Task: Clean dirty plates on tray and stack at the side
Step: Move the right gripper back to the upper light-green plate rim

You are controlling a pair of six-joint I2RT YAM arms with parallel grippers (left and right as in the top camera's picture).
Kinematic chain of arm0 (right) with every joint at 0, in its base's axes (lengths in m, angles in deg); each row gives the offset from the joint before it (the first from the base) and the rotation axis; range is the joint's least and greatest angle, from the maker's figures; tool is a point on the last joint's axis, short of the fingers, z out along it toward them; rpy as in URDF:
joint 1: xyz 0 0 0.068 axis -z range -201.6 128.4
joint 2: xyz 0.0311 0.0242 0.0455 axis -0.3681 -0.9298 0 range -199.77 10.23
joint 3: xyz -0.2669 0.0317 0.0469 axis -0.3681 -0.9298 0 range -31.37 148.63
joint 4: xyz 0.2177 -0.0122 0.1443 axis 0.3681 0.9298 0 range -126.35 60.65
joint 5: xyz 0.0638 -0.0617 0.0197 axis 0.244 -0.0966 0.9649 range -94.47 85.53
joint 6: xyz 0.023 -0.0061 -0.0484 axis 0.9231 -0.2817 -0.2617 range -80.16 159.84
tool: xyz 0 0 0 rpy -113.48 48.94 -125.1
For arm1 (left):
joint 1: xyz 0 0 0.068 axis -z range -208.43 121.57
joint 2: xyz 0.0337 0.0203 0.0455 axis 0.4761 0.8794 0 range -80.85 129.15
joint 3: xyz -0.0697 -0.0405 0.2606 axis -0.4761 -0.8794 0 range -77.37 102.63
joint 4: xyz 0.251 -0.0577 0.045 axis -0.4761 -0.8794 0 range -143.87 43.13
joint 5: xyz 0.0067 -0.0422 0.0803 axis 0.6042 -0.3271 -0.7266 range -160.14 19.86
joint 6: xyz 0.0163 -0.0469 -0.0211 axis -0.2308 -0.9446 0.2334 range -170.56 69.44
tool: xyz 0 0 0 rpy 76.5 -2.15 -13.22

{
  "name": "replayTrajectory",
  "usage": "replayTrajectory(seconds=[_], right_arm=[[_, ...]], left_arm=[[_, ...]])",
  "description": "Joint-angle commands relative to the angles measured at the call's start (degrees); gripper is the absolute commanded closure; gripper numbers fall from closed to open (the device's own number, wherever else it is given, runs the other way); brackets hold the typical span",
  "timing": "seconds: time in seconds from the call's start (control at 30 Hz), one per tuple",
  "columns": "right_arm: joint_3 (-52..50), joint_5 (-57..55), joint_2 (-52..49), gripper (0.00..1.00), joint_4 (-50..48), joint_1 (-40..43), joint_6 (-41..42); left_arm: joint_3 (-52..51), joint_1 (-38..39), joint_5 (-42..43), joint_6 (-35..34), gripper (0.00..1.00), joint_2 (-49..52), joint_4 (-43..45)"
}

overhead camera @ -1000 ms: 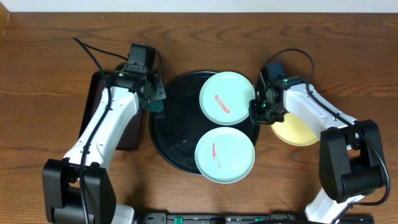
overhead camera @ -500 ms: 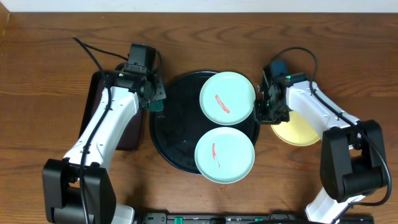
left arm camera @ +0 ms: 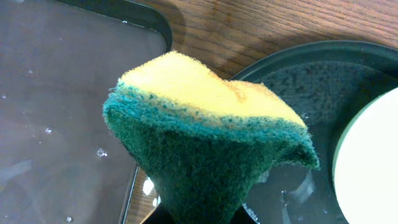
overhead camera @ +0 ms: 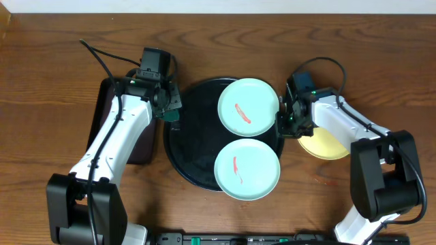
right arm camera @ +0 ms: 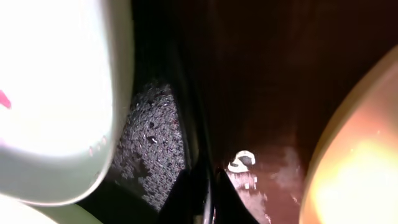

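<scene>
Two mint-green plates are sitting on the black round tray [overhead camera: 180,146] in the middle of the table [overhead camera: 61,54], as the overhead view is showing it. The upper mint plate [overhead camera: 248,107] is lying against the tray's far right rim. The lower mint plate [overhead camera: 246,169] is lying at its near right rim and hanging a little over the edge. Each one is carrying a small red smear. A yellow plate [overhead camera: 328,145] is resting on the bare table just right of the tray, with the right arm partly covering it. The left gripper [overhead camera: 170,116] is hovering over the tray's left rim and pinching a sponge [overhead camera: 172,117], and a dark rectangular tray [overhead camera: 139,146] is lying under that arm toward the table's left edge. The right gripper [overhead camera: 285,122] is reaching down at the tray's right rim, between the upper mint plate and the yellow one. From the left wrist, the sponge is filling the view, yellow side up and green side down, squeezed to a narrow waist where the fingers are clamping it. The wet rectangular tray is showing behind it on the left and the round tray on the right. From the right wrist, the jaws are pressing together right at the tray's thin rim. I cannot tell whether the rim is caught between them. The mint plate is glaring white on the left and the yellow plate is glowing on the right.
</scene>
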State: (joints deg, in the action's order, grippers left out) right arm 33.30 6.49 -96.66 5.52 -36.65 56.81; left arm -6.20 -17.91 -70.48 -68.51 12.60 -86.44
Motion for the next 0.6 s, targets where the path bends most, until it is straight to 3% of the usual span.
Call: replayTrajectory(seconds=[0.0, 0.57], right_arm=[[-0.6, -1.9, -0.8, 0.99, -1.1, 0.6, 0.8], [-0.5, -2.1, -0.8, 0.99, -5.0, 3.8, 4.5]], left_arm=[[0.9, 0.0, -0.1, 0.7, 0.92, -0.2, 0.3], [0.9, 0.0, -0.1, 0.7, 0.92, -0.2, 1.3]])
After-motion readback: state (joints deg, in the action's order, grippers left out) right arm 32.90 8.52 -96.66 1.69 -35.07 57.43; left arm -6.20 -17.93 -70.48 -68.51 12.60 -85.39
